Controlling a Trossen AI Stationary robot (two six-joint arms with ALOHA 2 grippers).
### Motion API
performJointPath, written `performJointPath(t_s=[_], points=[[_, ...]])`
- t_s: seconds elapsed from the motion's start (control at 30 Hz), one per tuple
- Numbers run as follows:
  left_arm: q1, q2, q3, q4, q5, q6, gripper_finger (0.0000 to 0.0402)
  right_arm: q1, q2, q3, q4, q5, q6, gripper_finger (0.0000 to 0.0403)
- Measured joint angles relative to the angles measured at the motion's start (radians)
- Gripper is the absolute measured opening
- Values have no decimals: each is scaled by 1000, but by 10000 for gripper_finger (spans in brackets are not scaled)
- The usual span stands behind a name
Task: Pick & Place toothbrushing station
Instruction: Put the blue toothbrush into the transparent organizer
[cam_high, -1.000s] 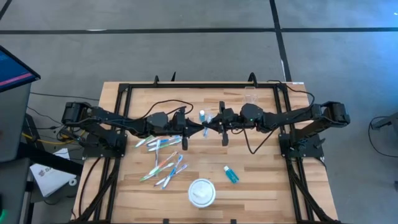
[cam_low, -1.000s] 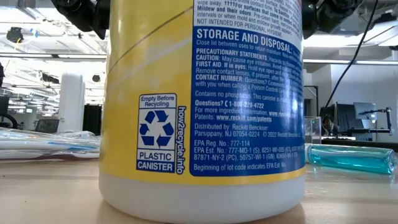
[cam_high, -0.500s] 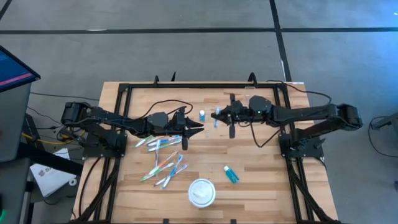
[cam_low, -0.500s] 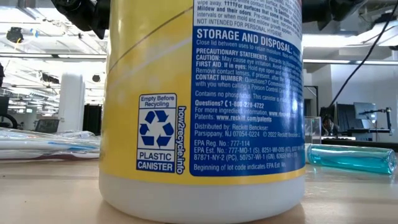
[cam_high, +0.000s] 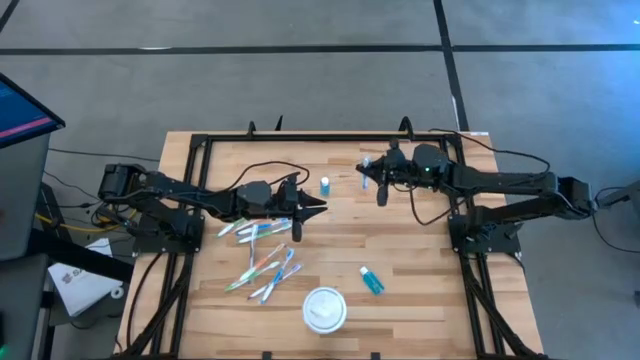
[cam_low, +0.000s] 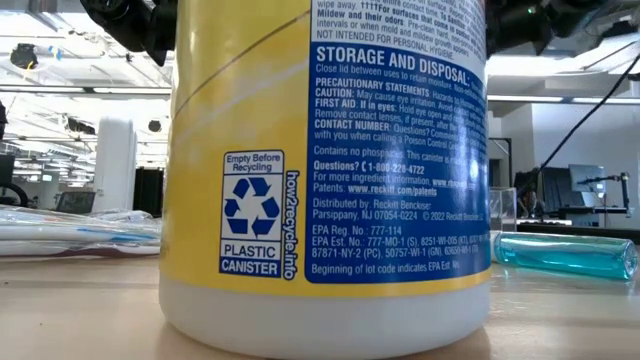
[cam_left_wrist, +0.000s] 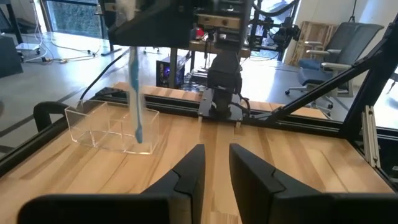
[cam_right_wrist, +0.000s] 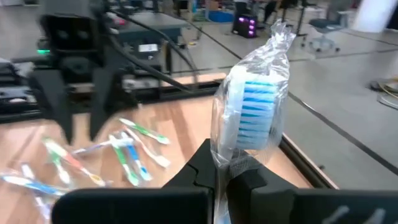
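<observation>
- Wooden slats make up the table (cam_high: 420, 290), ringed by a black frame, with grey floor beyond and an open workshop behind.
- Right gripper (cam_high: 367, 176) is up near the far edge, its fingers clamped on a wrapped blue toothbrush (cam_right_wrist: 258, 118); in its own wrist view the bristled head stands above the fingertips inside clear film.
- From the left wrist view that toothbrush hangs roughly upright, long axis near vertical, its lower end still short of the clear tumbler (cam_left_wrist: 112, 127) — the two only overlap in this view.
- The tumbler sits at the table's far right, so the right arm is by far the nearer; my guess is the coming move carries the brush further right and back towards the tumbler.
- Left gripper (cam_high: 318, 208) hovers mid-table, fingers apart and holding nothing.
- Remaining toothbrushes (cam_high: 262, 255) lie scattered on the near left — one blue tube (cam_high: 325, 186) stands at centre, another tube (cam_high: 371, 281) lies flat nearer the front.
- A yellow canister (cam_high: 324, 309) sits at the near edge, filling the low view.
</observation>
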Motion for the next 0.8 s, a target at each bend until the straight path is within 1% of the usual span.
performJointPath(t_s=[0.23, 0.43, 0.8], points=[[0, 0, 0, 3, 0, 0, 66, -109, -60, -75, 28, 0, 11, 4], [0, 0, 0, 3, 0, 0, 66, -215, -90, -132, 87, 1, 19, 4], [-2, 0, 0, 2, 0, 0, 66, -378, -94, -135, 95, 1, 19, 4]])
